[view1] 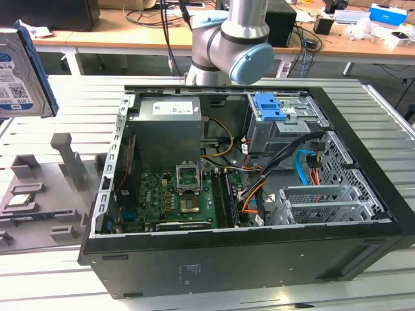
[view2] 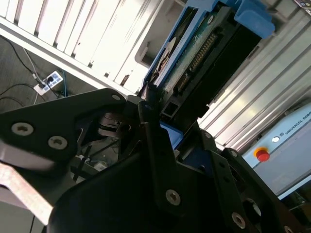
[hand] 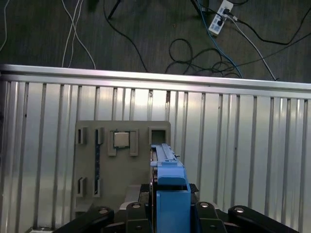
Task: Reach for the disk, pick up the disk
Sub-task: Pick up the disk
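Disk (view1: 18, 74) is up in the air, clear of the table, at 10 o'clock in the exterior view, label side facing the camera, blue rail along its edge. In the first wrist view the disk (hand: 167, 194) shows edge-on, clamped between the black fingers of the hand (hand: 167, 188); hand is closed narrow on it. The second wrist view shows the disk's (view2: 204, 53) underside with its connector row, one black finger (view2: 150, 99) pressed to its side.

Past the disk in the first wrist view lies a grey fixture plate (hand: 121, 165) with slots, a CPU chip (hand: 121, 140) seated in one pocket. In the exterior view the same plate (view1: 39, 201) sits at 8 o'clock, chip (view1: 21, 199) on it.

Ribbed metal table (view1: 65, 110) carries everything. Open computer case (view1: 246, 259) fills the middle: green motherboard (view1: 175, 197) at 6 o'clock inside, power supply (view1: 168, 126) at 11, blue caddy (view1: 269, 107) on the drive cage at 1. Robot arm (view1: 233, 45) stands at 12 o'clock behind the case. Power strip (hand: 219, 17) is on the floor with cables.
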You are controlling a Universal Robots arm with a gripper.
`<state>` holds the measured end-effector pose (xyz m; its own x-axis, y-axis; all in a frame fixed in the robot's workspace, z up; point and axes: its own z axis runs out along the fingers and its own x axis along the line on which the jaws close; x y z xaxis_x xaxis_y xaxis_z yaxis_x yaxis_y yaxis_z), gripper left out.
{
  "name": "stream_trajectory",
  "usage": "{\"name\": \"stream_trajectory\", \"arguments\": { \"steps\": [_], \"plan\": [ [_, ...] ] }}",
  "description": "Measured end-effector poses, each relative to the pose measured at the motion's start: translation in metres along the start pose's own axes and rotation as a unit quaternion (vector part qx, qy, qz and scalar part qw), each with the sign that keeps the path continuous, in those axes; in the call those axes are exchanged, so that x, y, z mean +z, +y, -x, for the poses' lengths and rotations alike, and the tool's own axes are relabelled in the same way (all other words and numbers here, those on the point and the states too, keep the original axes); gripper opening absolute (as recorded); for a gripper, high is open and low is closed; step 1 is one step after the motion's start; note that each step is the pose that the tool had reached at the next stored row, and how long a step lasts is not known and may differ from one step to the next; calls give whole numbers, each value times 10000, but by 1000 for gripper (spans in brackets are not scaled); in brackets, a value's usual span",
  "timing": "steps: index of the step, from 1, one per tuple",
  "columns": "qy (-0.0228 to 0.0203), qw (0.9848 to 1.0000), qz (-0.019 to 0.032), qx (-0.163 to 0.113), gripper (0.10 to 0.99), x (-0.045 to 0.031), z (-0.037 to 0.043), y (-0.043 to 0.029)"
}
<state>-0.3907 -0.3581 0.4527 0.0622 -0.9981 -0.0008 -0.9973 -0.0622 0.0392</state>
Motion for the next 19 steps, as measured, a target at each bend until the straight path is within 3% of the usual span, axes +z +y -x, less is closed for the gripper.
{"name": "stream_trajectory", "arguments": {
  "steps": [19],
  "plan": [
    [0, 10000, 5, 0, 369, -401, -2, -16]
  ]
}}
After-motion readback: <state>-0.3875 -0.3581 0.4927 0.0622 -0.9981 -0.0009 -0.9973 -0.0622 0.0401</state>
